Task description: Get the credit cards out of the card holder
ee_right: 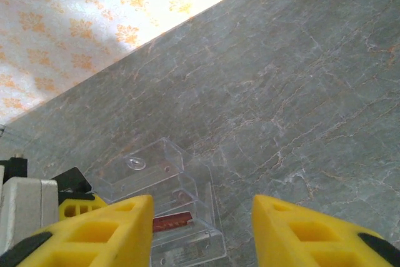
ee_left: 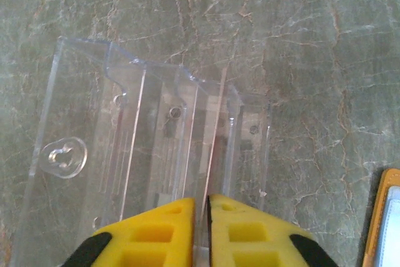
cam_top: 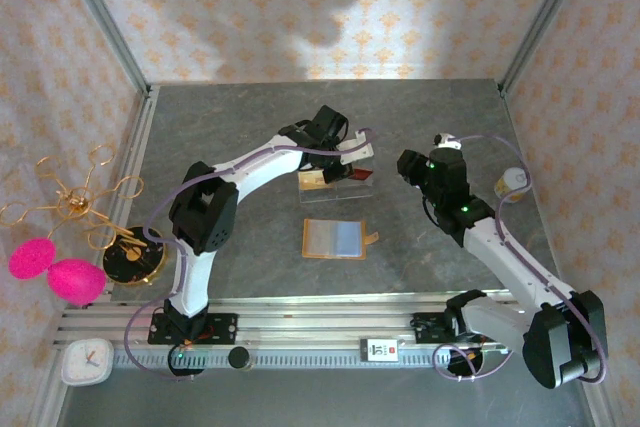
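Left gripper (ee_left: 201, 209): we are seeing it pinched nearly closed on the thin edge of the red credit card (ee_left: 213, 145), which is running edge-on between the yellow pads; from above it (cam_top: 352, 155) is hanging over the far side of the stand.
Right gripper (ee_right: 201, 207): we are finding it part open with nothing between the pads, hovering above the table (cam_top: 250, 127) to the right of the stand and apart from it.
Red credit card: we are spotting it (ee_right: 172, 222) as a dark red strip sitting down in the clear acrylic stand (ee_right: 164, 176); from above it (cam_top: 362, 175) is showing at the stand's right end.
Clear acrylic stand (ee_left: 144, 123): we are seeing it lying directly under the left gripper.
Card holder (cam_top: 335, 239): we are seeing it lying open and flat on the table, grey-blue sleeves up, just nearer the arm bases than the stand, touched by neither gripper; its orange rim (ee_left: 386, 217) is peeking in at the left wrist view's right edge.
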